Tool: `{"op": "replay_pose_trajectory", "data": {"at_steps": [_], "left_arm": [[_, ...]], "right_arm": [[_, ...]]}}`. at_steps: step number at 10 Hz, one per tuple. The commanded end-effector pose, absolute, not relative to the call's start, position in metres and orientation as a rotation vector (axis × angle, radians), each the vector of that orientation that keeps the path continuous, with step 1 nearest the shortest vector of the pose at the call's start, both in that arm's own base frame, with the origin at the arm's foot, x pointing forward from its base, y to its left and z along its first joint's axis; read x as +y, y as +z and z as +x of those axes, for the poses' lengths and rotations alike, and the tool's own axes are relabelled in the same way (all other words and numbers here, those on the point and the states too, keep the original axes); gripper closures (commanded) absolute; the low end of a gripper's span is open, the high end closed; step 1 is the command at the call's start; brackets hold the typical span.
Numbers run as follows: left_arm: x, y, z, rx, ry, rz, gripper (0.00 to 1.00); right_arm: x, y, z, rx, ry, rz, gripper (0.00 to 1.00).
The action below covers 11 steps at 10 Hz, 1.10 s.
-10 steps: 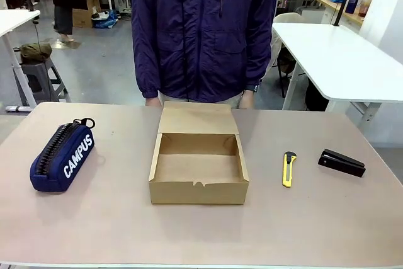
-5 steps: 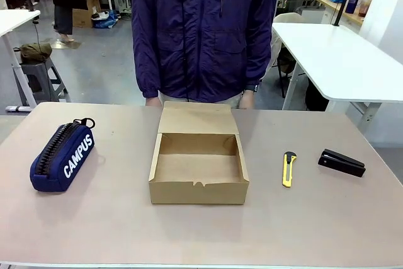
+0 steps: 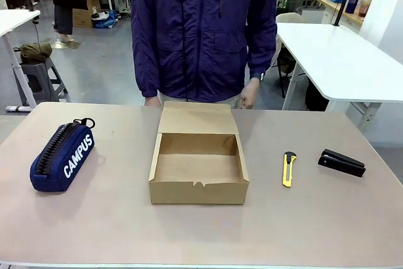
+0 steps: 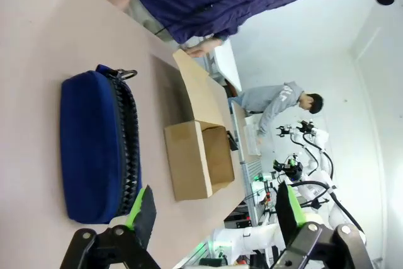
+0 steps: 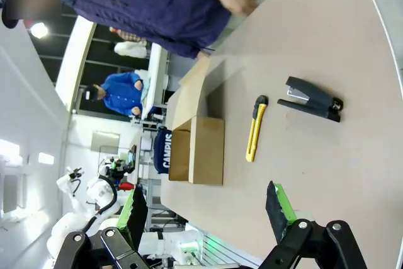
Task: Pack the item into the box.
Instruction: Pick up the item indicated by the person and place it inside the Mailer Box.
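The item, a slim yellow utility knife [image 3: 289, 169] with a black end, lies flat on the table to the right of the box [image 3: 198, 163]. That brown cardboard box stands at the table's middle, open, its flap lid folded back toward the person. My right gripper [image 5: 208, 209] hangs open above the table's near side, well short of the knife [image 5: 254, 128] and the box [image 5: 200, 149]. My left gripper [image 4: 214, 209] is open too, close to the navy pencil case, with the box [image 4: 200, 157] farther off. Nothing sits between either pair of fingers.
A navy "CAMPUS" pencil case [image 3: 62, 154] lies at the left of the table. A black stapler [image 3: 341, 162] rests at the right, beyond the knife. A person in a dark blue jacket [image 3: 203, 29] stands at the far edge, one hand [image 3: 249, 96] raised slightly off the table.
The person's hand at the far right edge has lifted a little. The things on the table have not moved.
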<state>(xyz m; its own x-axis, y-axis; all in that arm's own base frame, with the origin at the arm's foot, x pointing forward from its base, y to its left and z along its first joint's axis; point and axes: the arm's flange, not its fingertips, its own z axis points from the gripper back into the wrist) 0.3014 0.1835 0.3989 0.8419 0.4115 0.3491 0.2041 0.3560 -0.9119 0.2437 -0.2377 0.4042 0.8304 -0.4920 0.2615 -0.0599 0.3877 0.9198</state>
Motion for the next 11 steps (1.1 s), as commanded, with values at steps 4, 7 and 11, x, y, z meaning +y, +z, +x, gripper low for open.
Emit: {"op": "replay_pose_trajectory", "data": {"at_steps": [4, 7, 11], "left_arm": [[0.1861, 0.396, 0.2974, -0.59, 0.143, -1.25, 0.0], [0.1861, 0.396, 0.2974, -0.59, 0.143, -1.25, 0.0], [0.1861, 0.396, 0.2974, -0.59, 0.143, -1.25, 0.0]], "right_arm": [[-0.2387, 0.4037, 0.241, -0.561, -0.287, 1.165, 0.0], [-0.2387, 0.4037, 0.241, -0.561, -0.287, 1.165, 0.0], [-0.2369, 0.4022, 0.238, -0.529, -0.31, 1.152, 0.0]]}}
